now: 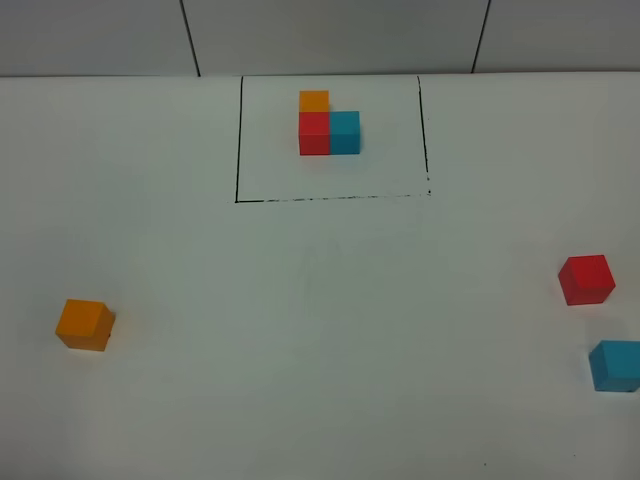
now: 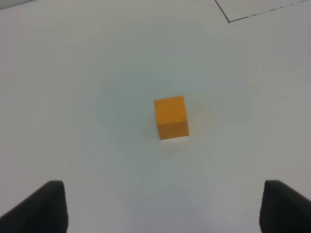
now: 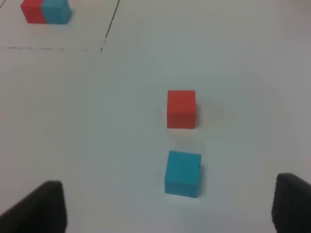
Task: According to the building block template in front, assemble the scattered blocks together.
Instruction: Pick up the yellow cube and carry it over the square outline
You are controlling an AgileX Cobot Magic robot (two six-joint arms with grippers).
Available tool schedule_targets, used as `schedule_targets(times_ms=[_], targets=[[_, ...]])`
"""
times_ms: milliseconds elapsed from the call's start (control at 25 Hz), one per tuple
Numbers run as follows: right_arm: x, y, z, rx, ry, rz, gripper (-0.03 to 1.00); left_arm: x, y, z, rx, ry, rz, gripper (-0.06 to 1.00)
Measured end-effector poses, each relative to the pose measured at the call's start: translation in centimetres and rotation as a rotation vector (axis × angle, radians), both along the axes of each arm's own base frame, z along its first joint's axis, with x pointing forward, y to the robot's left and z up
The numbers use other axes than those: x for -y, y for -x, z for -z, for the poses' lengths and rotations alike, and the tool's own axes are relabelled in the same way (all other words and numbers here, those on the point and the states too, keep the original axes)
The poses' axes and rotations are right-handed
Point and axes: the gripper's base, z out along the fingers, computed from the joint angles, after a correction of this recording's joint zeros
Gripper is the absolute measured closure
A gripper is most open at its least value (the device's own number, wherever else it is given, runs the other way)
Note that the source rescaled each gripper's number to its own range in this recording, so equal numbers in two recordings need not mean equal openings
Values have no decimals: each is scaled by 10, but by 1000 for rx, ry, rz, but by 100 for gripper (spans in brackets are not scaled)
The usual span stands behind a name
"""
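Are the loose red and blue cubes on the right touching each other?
Apart. The right wrist view shows bare table between the red cube and the blue cube; the high view agrees.

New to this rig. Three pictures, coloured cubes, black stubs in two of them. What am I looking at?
A two-armed robot at a white table. One picture is from a camera mounted high; the other two are from cameras on each wrist. The black stubs are the fingertips of the left gripper and the right gripper, both open and holding nothing. Inside the black drawn frame sits the joined orange, red and blue template. Loose on the table: a small orange cube, a small red cube and a small light blue cube.
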Motion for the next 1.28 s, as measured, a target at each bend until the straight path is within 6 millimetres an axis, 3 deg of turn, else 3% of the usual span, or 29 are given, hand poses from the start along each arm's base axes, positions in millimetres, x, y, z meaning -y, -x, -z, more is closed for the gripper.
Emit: schedule_targets(times_ms=[600, 760, 920, 1040, 1280], targets=[[0, 0, 0, 0, 1, 0, 25, -1, 0, 0, 5, -7, -5, 2], [0, 0, 0, 0, 1, 0, 25, -2, -8, -13, 20, -1, -32, 2], [0, 0, 0, 0, 1, 0, 25, -5, -41, -31, -104, -11, -81, 2], [0, 0, 0, 0, 1, 0, 25, -3, -79, -41, -249, 0, -101, 2], [0, 0, 0, 0, 1, 0, 25, 4, -176, -35, -570, 25, -113, 2]])
